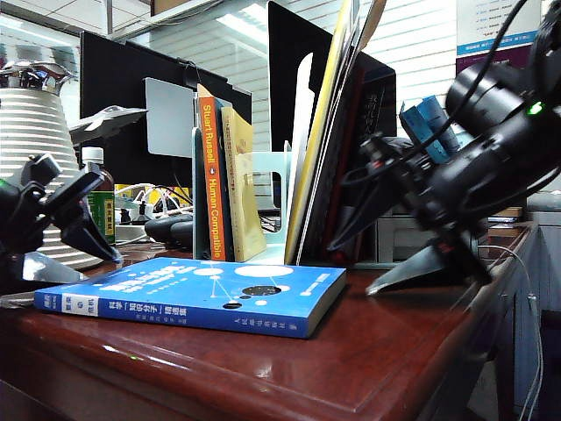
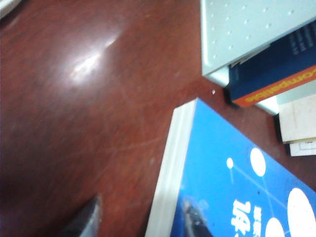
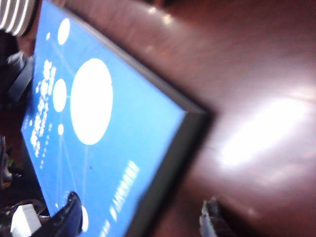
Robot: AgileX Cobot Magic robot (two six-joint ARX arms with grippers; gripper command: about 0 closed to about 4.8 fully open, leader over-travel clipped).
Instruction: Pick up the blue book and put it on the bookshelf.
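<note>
The left hand (image 1: pixel 83 230) hangs low at one end of the blue book (image 1: pixel 206 294), fingers partly open and empty. The right hand (image 1: pixel 412 254) sits at the other end, fingers apart, one over the cover and one beyond the book's edge. The book lies flat on the table (image 1: pixel 386 351), in front of the bookshelf (image 1: pixel 272 189). This looks like the reach before the grasp; next, both hands should probably close on the book's ends.

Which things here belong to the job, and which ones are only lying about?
Job: blue book, bookshelf, open left tool and open right tool at the book's two ends.
Lying about: orange-spined book, yellow book, bottle, monitor.
</note>
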